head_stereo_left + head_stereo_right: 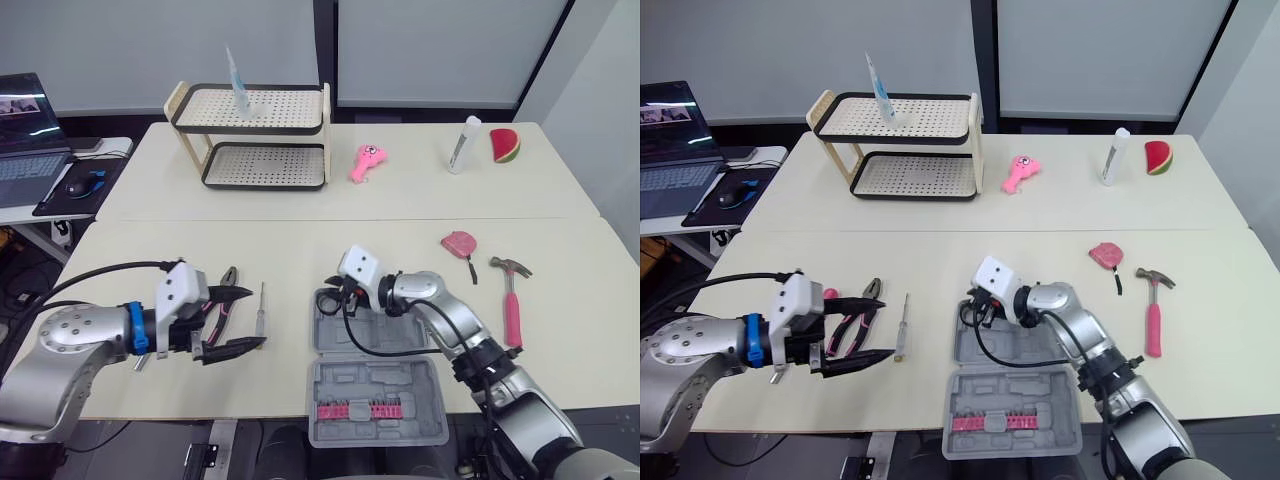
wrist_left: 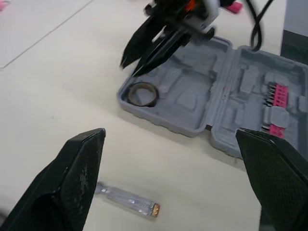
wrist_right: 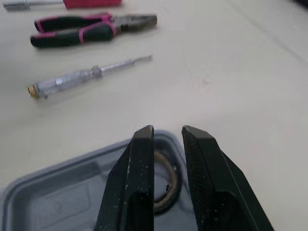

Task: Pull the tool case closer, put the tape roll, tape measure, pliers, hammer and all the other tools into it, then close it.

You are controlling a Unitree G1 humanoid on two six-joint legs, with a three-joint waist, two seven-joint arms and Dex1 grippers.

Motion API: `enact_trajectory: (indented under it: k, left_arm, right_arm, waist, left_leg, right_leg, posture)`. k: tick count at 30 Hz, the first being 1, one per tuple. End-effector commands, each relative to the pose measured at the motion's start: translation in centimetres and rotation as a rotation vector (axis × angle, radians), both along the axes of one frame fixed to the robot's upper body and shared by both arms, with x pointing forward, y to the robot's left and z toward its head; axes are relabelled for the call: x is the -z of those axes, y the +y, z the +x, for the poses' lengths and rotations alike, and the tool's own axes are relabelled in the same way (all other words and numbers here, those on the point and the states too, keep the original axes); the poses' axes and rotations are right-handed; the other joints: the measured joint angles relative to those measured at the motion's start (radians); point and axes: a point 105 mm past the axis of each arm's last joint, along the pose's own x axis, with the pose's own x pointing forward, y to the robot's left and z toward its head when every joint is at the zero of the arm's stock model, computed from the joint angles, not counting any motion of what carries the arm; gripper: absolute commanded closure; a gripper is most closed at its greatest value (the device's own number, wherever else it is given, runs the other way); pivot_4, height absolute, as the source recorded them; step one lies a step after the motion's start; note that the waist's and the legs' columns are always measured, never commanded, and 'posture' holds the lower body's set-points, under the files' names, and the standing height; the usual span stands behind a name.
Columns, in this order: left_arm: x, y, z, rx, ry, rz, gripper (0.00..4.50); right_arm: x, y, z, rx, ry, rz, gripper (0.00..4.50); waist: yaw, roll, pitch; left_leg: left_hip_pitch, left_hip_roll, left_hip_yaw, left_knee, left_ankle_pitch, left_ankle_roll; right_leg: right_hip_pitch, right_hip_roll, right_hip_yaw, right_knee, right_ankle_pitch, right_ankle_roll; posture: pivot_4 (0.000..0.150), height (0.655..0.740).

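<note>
The grey tool case (image 1: 372,340) lies open near the table's front edge, with a row of pink bits (image 1: 365,409) in the near half. A tape roll (image 2: 143,94) rests flat in the far left corner of the case. My right gripper (image 3: 168,132) hangs just above that roll, open by a narrow gap with nothing between its fingers. My left gripper (image 1: 238,320) is wide open and empty, low over the table left of the case. The pliers (image 3: 91,29) and a clear screwdriver (image 1: 260,310) lie beside it. The pink tape measure (image 1: 460,243) and pink-handled hammer (image 1: 512,298) lie right of the case.
A red-handled tool (image 1: 830,293) peeks out beyond the pliers. On the far table stand a two-tier rack (image 1: 255,135), a pink toy (image 1: 367,162), a white bottle (image 1: 464,145) and a watermelon slice (image 1: 505,145). A laptop (image 1: 28,140) sits on a side desk at the left.
</note>
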Motion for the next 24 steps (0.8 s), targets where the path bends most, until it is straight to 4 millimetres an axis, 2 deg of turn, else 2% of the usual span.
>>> enact_trajectory:
  k: [1,5,7,8,11,14,15,17,20,23,24]
  left_arm:
    - [-0.8,3.3,0.5,-0.174,-0.034,-0.054,0.00]
    - [-0.5,8.1,0.4,-0.394,-0.072,-0.071,0.00]
    - [-0.2,9.8,0.1,-0.459,-0.087,-0.063,0.00]
    - [0.3,11.4,-0.5,-0.528,-0.085,-0.063,0.00]
    - [1.6,14.7,-1.9,-0.680,-0.082,-0.071,0.00]
    - [2.8,16.7,-3.1,-0.780,-0.068,-0.079,0.00]
    - [3.5,17.5,-3.8,-0.818,-0.053,-0.078,0.00]
    - [4.5,18.2,-4.6,-0.858,-0.033,-0.071,0.00]
    - [5.6,19.1,-5.7,-0.908,-0.006,-0.072,0.00]
    - [6.4,19.4,-6.4,-0.932,0.025,-0.085,0.00]
    - [6.6,19.5,-6.7,-0.937,0.037,-0.087,0.00]
  right_arm:
    - [-3.7,-2.0,-1.4,-0.011,-0.083,0.058,3.59]
    - [-4.9,-7.2,-2.4,0.097,-0.176,0.004,3.59]
    - [-5.1,-9.5,-2.8,0.151,-0.193,-0.014,3.59]
    - [-5.1,-12.3,-3.3,0.219,-0.201,-0.045,3.59]
    - [-5.1,-18.1,-4.5,0.373,-0.186,-0.108,3.59]
    - [-4.8,-23.0,-5.2,0.522,-0.182,-0.147,3.59]
    - [-4.6,-25.2,-5.7,0.587,-0.175,-0.159,3.59]
    - [-4.2,-28.1,-6.6,0.671,-0.169,-0.183,3.59]
    - [-3.1,-31.4,-8.3,0.765,-0.136,-0.220,3.59]
    - [-2.1,-32.6,-9.7,0.794,-0.091,-0.227,3.59]
    - [-1.7,-32.9,-10.1,0.797,-0.071,-0.228,3.37]
  waist:
    - [0.002,0.000,0.000]
    - [0.011,0.000,0.000]
    - [0.013,-0.001,0.000]
    - [0.014,-0.001,0.000]
    - [0.025,-0.001,0.000]
    - [0.026,-0.002,0.000]
    - [0.026,-0.002,0.000]
    - [0.026,-0.003,-0.001]
    - [0.026,-0.003,-0.001]
    - [0.026,-0.003,-0.001]
    - [0.026,-0.003,-0.001]
  left_leg:
    - [0.000,0.000,0.000,0.000,0.000,0.000]
    - [0.000,-0.001,-0.001,-0.001,0.000,0.000]
    - [0.000,-0.001,0.000,-0.001,0.000,0.000]
    - [0.000,-0.001,0.000,-0.001,0.000,0.000]
    - [0.000,-0.001,0.001,-0.003,0.000,0.000]
    - [0.001,-0.001,0.003,-0.004,0.000,0.000]
    - [0.002,-0.001,0.003,-0.005,0.000,0.000]
    - [0.005,0.000,0.002,-0.006,0.000,0.000]
    - [0.007,-0.001,0.003,-0.008,0.000,0.000]
    - [0.007,-0.001,0.003,-0.008,0.000,0.000]
    - [0.007,-0.001,0.003,-0.009,0.000,0.000]
  right_leg:
    - [0.000,0.000,0.000,0.000,0.000,0.000]
    - [0.001,-0.001,0.000,-0.002,0.000,0.000]
    - [0.002,-0.001,0.000,-0.004,0.000,0.000]
    - [0.002,-0.001,0.000,-0.005,0.000,0.000]
    - [0.004,-0.003,0.000,-0.008,0.000,0.000]
    - [0.004,-0.003,0.000,-0.009,0.000,0.000]
    - [0.005,-0.003,0.001,-0.008,0.000,0.000]
    - [0.008,-0.003,0.002,-0.009,0.000,0.000]
    - [0.010,-0.003,0.003,-0.011,0.000,0.000]
    - [0.010,-0.003,0.003,-0.011,0.000,0.000]
    - [0.010,-0.003,0.003,-0.011,0.000,0.000]
  posture:
    - [0.150,0.7400]
    - [0.150,0.7400]
    - [0.150,0.7400]
    - [0.150,0.7400]
    - [0.150,0.7400]
    - [0.150,0.7400]
    - [0.150,0.7400]
    - [0.150,0.7400]
    - [0.150,0.7400]
    - [0.150,0.7400]
    - [0.150,0.7400]
